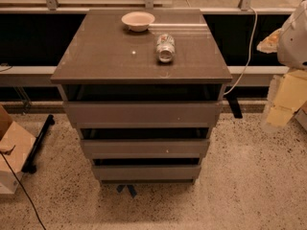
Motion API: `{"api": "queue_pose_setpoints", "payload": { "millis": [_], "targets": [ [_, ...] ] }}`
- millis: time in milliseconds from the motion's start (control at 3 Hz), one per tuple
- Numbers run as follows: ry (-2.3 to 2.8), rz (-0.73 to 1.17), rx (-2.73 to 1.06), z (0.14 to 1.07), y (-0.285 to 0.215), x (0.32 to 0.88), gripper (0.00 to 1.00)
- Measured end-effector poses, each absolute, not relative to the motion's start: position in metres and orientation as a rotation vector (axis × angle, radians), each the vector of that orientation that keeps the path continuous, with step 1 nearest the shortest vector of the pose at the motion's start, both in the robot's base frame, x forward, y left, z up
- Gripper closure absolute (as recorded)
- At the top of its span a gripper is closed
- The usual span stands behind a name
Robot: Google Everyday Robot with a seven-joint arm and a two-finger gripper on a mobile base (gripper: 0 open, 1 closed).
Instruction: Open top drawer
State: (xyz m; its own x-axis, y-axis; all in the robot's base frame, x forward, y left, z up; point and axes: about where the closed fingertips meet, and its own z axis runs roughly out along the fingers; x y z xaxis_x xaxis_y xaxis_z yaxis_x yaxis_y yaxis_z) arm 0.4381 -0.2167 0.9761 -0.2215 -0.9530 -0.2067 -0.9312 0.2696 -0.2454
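A grey-brown cabinet (105,51) stands in the middle of the view with three plain handleless drawer fronts. The top drawer (143,113) is the widest front, just under the countertop, with a dark gap above it; its inside does not show. The middle front (144,148) has a small white speck, and the smallest front (146,172) sits lowest. My gripper (284,102) is a pale yellowish shape at the right edge, below the white arm (293,37). It is off to the right of the cabinet, higher than the top drawer, touching nothing.
A white bowl (138,20) and a can lying on its side (165,47) sit on the countertop. A cardboard box (12,152) and a black bar (38,140) are on the floor at left. A white cable (247,51) hangs behind at right. Blue tape (127,189) marks the floor in front.
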Motion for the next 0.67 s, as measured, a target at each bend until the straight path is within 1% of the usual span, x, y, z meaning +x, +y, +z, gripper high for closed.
{"api": "queue_pose_setpoints", "payload": {
  "millis": [333, 667],
  "targets": [
    [2.226, -0.105, -1.721, 0.9783, -0.2161, 0.4383, 0.12],
    [2.219, -0.114, -1.715, 0.9809, -0.2154, 0.4384, 0.13]
  ]
}}
